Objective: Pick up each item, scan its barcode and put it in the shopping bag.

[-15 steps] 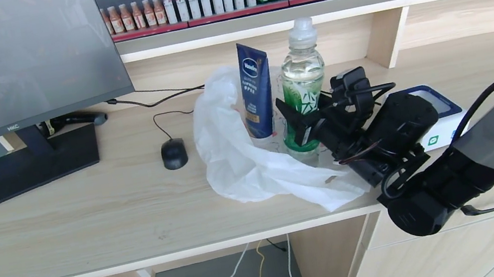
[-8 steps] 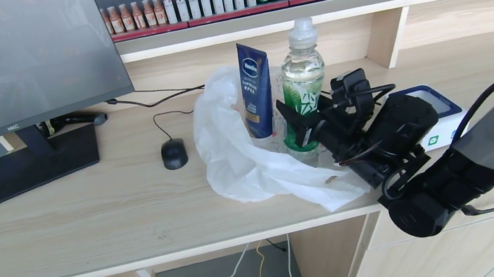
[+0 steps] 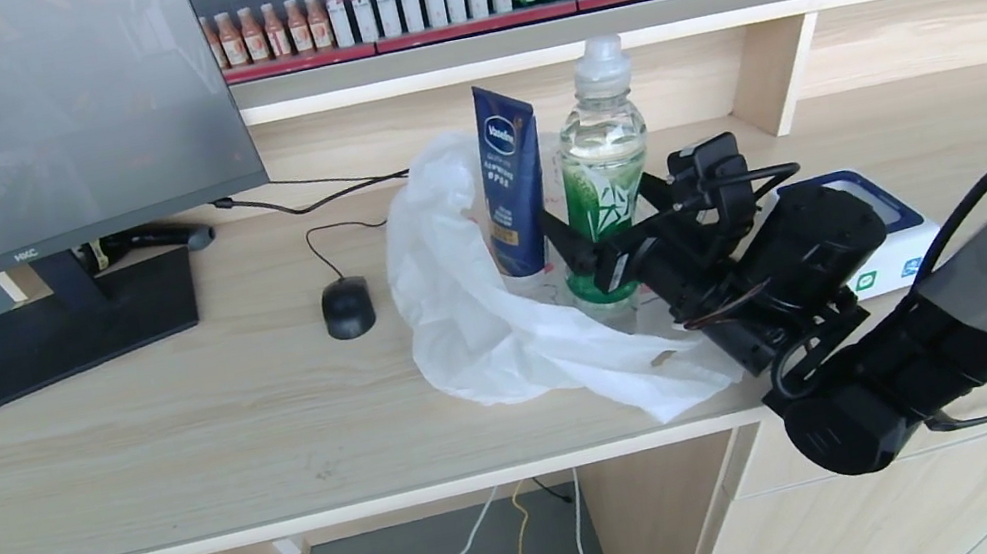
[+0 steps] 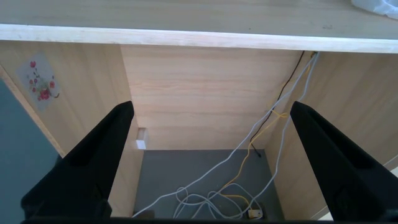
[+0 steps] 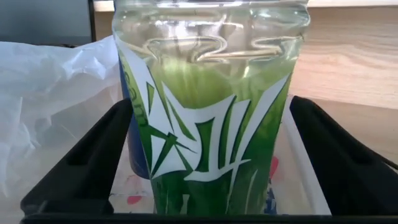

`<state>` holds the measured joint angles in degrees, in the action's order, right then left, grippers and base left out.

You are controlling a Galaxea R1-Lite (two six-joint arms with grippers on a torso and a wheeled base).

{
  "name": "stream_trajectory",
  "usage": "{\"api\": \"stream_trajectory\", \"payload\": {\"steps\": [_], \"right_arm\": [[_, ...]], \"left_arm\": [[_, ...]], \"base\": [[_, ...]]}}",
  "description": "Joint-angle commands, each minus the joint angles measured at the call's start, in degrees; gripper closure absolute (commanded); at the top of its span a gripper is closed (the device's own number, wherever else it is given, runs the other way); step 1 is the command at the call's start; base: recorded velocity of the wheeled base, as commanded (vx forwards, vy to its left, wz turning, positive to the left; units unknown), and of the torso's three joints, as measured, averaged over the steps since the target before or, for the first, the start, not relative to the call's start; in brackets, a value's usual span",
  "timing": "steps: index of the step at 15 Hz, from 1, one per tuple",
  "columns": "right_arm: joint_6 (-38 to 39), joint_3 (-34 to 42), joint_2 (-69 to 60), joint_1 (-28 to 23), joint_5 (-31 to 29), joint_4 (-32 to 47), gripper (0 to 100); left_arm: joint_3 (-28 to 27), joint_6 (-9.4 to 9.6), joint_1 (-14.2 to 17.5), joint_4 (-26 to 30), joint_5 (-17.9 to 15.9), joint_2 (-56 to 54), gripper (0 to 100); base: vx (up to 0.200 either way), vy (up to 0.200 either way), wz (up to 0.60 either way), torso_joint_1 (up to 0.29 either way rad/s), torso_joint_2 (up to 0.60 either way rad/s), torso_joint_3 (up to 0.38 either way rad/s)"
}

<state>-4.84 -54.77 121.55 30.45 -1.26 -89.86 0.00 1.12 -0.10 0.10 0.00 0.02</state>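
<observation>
Right gripper point(image 3: 609, 226) around one bottle point(image 3: 601, 136)

Bottle point(image 5: 205, 124) cap, base cut off, right wrist view.

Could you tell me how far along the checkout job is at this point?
Nothing looks finished: the bottle and blue tube stand upright at the white shopping bag. In hand: the open right gripper straddles the bottle, not yet lifted. Left: lift, scan and bag both items.
</observation>
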Motion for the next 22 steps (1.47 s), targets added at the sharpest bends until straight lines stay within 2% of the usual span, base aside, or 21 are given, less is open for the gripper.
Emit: {"api": "stream_trajectory", "payload": {"steps": [1, 6, 10, 13, 16, 20, 22], "right_arm": [[0.01, 1.69, -3.16, -0.04, 0.03, -0.14, 0], [0.01, 7.58, -11.69, -0.48, -0.06, -0.14, 0], [0.01, 15.22, -20.3, -3.47, -0.06, -0.14, 0], [-0.43, 27.53, -31.03, -4.35, -0.06, -0.14, 0], [-0.87, 40.09, -41.84, -9.09, -0.06, -0.14, 0], [-2.72, 54.77, -52.82, -11.29, -0.15, -0.14, 0], [-2.19, 54.77, -59.68, -14.81, -0.5, 2.23, 0]], "left_arm": [[0.0, 0.02, 0.01, -0.01, 0.0, -0.02, 0], [0.0, 0.02, 0.01, -0.01, 0.0, -0.02, 0], [0.0, 0.02, 0.01, -0.01, 0.0, -0.02, 0], [0.0, 0.02, 0.01, -0.01, 0.0, -0.02, 0], [0.0, -0.07, 0.01, -0.01, 0.0, -0.02, 0], [0.0, 0.02, 0.01, -0.01, 0.0, -0.02, 0], [0.0, 0.02, 0.01, -0.01, 0.0, -0.02, 0]], "base": [[0.0, 0.0, 0.0, 0.0, 0.0, 0.0], [0.0, 0.0, 0.0, 0.0, 0.0, 0.0], [0.0, 0.0, 0.0, 0.0, 0.0, 0.0], [0.0, 0.0, 0.0, 0.0, 0.0, 0.0], [0.0, 0.0, 0.0, 0.0, 0.0, 0.0], [0.0, 0.0, 0.0, 0.0, 0.0, 0.0], [0.0, 0.0, 0.0, 0.0, 0.0, 0.0]]}}
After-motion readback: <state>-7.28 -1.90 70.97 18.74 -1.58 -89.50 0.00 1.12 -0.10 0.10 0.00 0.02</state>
